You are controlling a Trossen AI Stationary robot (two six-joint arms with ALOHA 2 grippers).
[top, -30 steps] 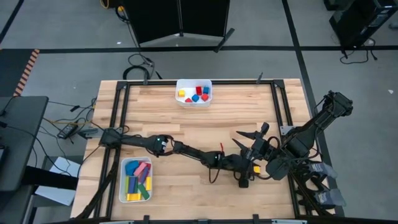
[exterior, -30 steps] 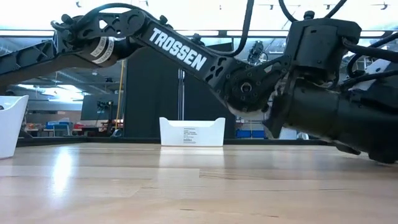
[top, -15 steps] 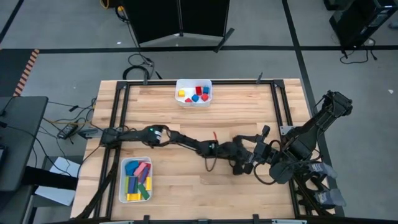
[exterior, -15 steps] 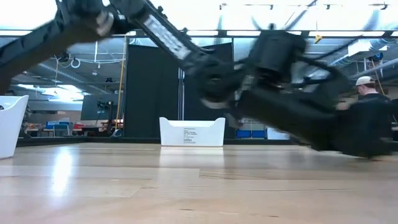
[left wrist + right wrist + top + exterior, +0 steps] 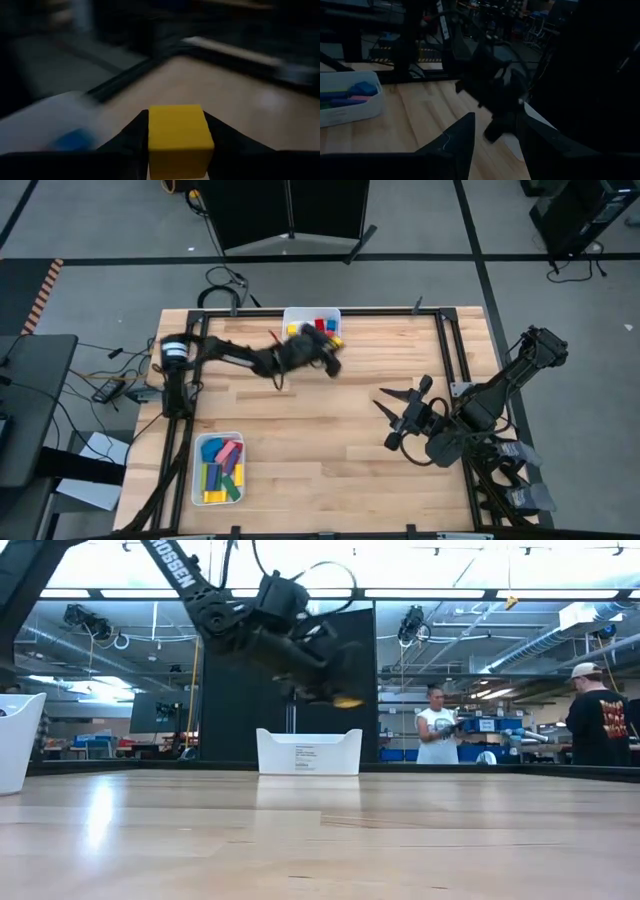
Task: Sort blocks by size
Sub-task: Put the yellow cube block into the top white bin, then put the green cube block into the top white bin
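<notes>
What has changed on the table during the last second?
The left tool swung from the table's right side, beside the right arm, to the far tray, carrying a yellow cube shut between its fingers. The right tool stayed open near the right edge, and the near tray of long blocks did not move.

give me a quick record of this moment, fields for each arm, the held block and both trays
left gripper: over the far tray's near edge, shut on a block
held block: yellow cube between the left fingers
right gripper: open, empty, above the table's right side
far tray: holds small red, blue and yellow blocks
near tray: holds longer bars in mixed colours
loose blocks on table: none seen
</notes>
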